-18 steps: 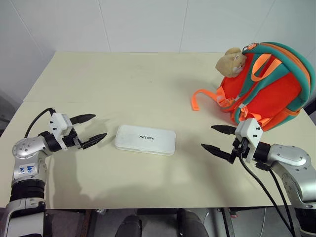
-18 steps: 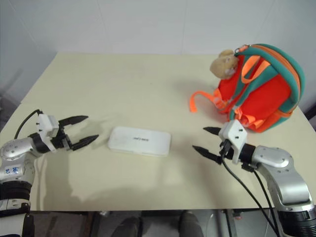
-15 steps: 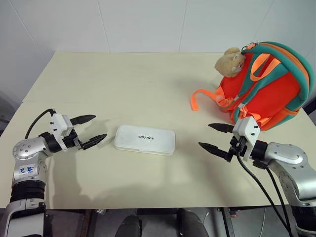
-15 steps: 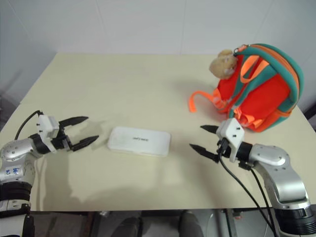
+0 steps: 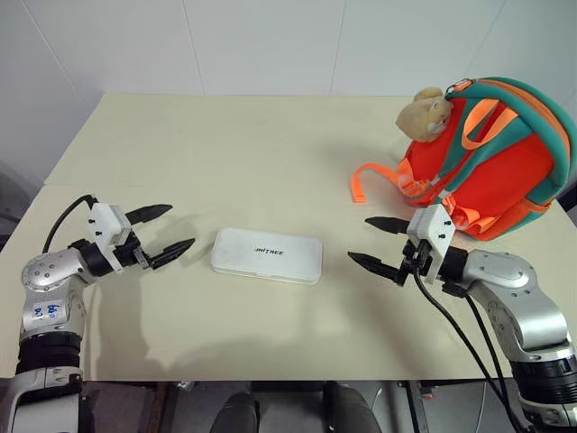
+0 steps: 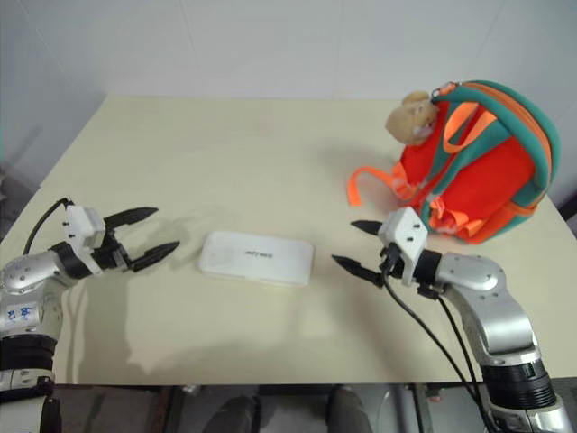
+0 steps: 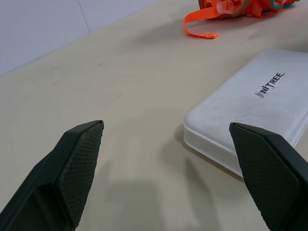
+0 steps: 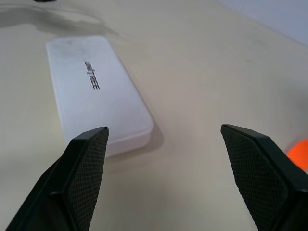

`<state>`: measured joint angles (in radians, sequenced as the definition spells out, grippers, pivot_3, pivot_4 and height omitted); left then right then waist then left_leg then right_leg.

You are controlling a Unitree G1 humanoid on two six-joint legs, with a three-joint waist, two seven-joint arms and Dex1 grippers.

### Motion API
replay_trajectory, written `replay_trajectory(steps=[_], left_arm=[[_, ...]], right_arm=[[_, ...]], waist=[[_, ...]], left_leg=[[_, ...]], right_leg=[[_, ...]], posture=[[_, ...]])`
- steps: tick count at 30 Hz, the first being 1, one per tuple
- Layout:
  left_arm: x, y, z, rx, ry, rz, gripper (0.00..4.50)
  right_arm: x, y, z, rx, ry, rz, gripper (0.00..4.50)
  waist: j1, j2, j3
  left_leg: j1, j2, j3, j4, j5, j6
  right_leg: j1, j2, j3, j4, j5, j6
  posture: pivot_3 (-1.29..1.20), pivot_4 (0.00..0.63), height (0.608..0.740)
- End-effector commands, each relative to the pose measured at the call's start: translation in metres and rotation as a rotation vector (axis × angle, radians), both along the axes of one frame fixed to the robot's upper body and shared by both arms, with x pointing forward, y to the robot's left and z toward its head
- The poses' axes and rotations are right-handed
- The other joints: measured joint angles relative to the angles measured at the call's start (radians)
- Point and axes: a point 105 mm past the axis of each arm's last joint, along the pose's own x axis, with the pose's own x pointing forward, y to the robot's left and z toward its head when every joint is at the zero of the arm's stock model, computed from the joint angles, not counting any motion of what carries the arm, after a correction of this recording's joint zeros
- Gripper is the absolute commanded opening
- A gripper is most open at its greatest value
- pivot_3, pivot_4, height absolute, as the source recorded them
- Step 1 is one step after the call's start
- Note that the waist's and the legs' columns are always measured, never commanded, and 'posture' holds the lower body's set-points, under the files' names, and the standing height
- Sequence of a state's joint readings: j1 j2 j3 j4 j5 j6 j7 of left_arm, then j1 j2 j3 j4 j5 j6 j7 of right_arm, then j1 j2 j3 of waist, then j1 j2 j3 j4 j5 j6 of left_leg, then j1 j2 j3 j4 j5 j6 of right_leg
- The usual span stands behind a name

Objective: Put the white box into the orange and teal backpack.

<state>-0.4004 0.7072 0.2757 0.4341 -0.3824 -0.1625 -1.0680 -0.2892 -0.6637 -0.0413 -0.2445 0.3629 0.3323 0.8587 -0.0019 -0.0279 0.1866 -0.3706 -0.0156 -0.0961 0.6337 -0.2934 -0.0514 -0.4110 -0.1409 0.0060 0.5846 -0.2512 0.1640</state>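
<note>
White box (image 5: 267,255) lies flat on the cream table (image 5: 252,153), lid up, with small dark lettering across its middle. It serves as the landmark for everything else.

To the box's left, the left gripper (image 5: 160,233) hovers just above the tabletop with its two black fingers spread wide, tips aimed toward the box's short end and clear of it. It holds nothing. In the left wrist view the near corner of the box sits between the two textured fingers (image 7: 79,166), a strip of bare table separating them from the case.

To the box's right, the right gripper (image 5: 379,244) is likewise released and empty, its fingers splayed and pointing at the opposite short end, near it but not touching. The right wrist view shows the box's rounded end ahead of the fingertips (image 8: 89,168), offset toward one finger.

Beyond the right gripper, farther right and back from the box, the orange and teal backpack (image 5: 491,153) stands upright on the table, well apart from the box. A tan plush bear (image 5: 424,112) hangs at its upper left side, and an orange webbing strap (image 5: 365,180) loops out across the table toward the box.
</note>
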Motion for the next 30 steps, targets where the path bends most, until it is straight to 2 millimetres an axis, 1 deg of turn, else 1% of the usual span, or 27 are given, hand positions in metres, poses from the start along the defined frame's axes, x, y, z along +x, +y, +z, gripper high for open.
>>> replay_trajectory(steps=[1, 3, 5, 6, 8, 9, 11, 14, 15, 16, 20, 24, 30], left_arm=[[0.003, 0.011, 0.012, -0.001, -0.058, 0.077, 4.28], [0.004, 0.011, 0.012, -0.021, -0.059, 0.117, 3.88], [0.006, 0.011, 0.009, -0.030, -0.036, 0.156, 3.34], [0.007, 0.011, 0.009, -0.039, -0.036, 0.162, 2.98], [0.007, 0.012, 0.009, -0.040, -0.033, 0.161, 2.37], [0.006, 0.011, 0.007, -0.036, -0.017, 0.149, 1.96], [0.003, 0.004, 0.001, -0.023, 0.034, 0.087, 1.33], [0.001, 0.000, -0.004, -0.027, 0.098, 0.064, 0.40], [0.001, -0.001, -0.005, -0.031, 0.112, 0.060, 0.08], [0.002, 0.000, -0.007, -0.025, 0.137, 0.071, 0.00], [0.008, 0.004, -0.016, -0.020, 0.223, 0.115, 0.00], [0.017, 0.004, -0.019, -0.036, 0.286, 0.152, 0.00], [0.017, -0.007, -0.034, -0.054, 0.439, 0.130, 0.00]], right_arm=[[0.009, -0.003, -0.009, -0.015, 0.042, -0.082, 4.28], [0.008, -0.001, -0.019, -0.064, 0.078, -0.054, 3.87], [0.010, 0.001, -0.019, -0.081, 0.068, -0.053, 3.28], [0.014, 0.001, -0.017, -0.075, 0.060, -0.080, 2.84], [0.017, 0.003, -0.017, -0.074, 0.053, -0.101, 2.20], [0.017, 0.004, -0.018, -0.080, 0.049, -0.104, 1.78], [0.018, 0.006, -0.022, -0.095, 0.048, -0.113, 1.11], [0.020, 0.008, -0.028, -0.110, 0.039, -0.130, 0.11], [0.020, 0.009, -0.029, -0.112, 0.036, -0.132, 0.13], [0.021, 0.010, -0.030, -0.116, 0.031, -0.141, 0.12], [0.023, 0.017, -0.032, -0.122, 0.025, -0.148, 0.12], [0.018, 0.025, -0.038, -0.133, 0.049, -0.116, 0.12], [0.015, 0.032, -0.047, -0.165, 0.073, -0.096, 0.12]], waist=[[0.000, 0.000, 0.000], [-0.001, 0.000, 0.000], [-0.004, 0.000, 0.000], [-0.003, 0.000, 0.000], [-0.003, 0.000, 0.000], [-0.002, 0.000, 0.000], [-0.001, 0.000, 0.000], [-0.002, 0.001, 0.000], [-0.002, 0.001, 0.000], [-0.001, 0.001, 0.000], [-0.002, 0.001, 0.000], [-0.002, 0.001, 0.000], [-0.005, 0.001, 0.000]], left_leg=[[0.000, 0.000, 0.000, 0.000, 0.000, 0.000], [0.000, 0.000, 0.000, 0.000, 0.000, 0.000], [0.000, 0.000, 0.000, 0.000, 0.000, 0.000], [0.001, 0.000, 0.000, 0.000, 0.000, 0.000], [0.000, 0.000, 0.000, 0.000, 0.000, 0.000], [0.000, 0.000, 0.000, 0.000, 0.000, 0.000], [0.000, 0.000, 0.000, 0.000, 0.000, 0.000], [0.000, 0.000, 0.000, 0.000, 0.000, 0.000], [0.000, 0.000, 0.000, 0.000, 0.000, 0.000], [0.000, 0.000, 0.000, 0.000, 0.000, 0.000], [0.000, 0.000, 0.000, 0.000, 0.000, 0.000], [0.000, 0.000, 0.000, 0.000, 0.000, 0.000], [0.000, 0.000, 0.000, 0.000, 0.000, 0.000]], right_leg=[[0.000, 0.000, 0.000, 0.000, 0.000, 0.000], [0.000, 0.000, 0.000, 0.001, 0.000, 0.000], [0.000, 0.000, 0.000, 0.001, 0.000, 0.000], [0.000, 0.000, 0.001, 0.001, 0.000, 0.000], [-0.001, 0.000, 0.000, 0.001, 0.000, 0.000], [-0.001, 0.000, 0.000, 0.001, 0.000, 0.000], [-0.001, 0.000, 0.000, 0.000, 0.000, 0.000], [-0.001, 0.000, 0.000, 0.000, 0.000, 0.000], [-0.001, 0.000, 0.000, 0.000, 0.000, 0.000], [-0.001, 0.000, 0.000, 0.000, 0.000, 0.000], [-0.001, 0.001, 0.000, 0.001, 0.000, 0.000], [-0.001, 0.001, 0.000, 0.001, 0.000, 0.000], [-0.001, 0.001, 0.000, 0.000, 0.000, 0.000]], posture=[[0.00, 0.150, 0.740], [0.00, 0.150, 0.740], [0.00, 0.150, 0.740], [0.00, 0.150, 0.740], [0.00, 0.150, 0.740], [0.00, 0.150, 0.740], [0.00, 0.150, 0.740], [0.00, 0.150, 0.740], [0.00, 0.150, 0.740], [0.00, 0.150, 0.740], [0.00, 0.150, 0.740], [0.00, 0.150, 0.740], [0.00, 0.150, 0.740]])
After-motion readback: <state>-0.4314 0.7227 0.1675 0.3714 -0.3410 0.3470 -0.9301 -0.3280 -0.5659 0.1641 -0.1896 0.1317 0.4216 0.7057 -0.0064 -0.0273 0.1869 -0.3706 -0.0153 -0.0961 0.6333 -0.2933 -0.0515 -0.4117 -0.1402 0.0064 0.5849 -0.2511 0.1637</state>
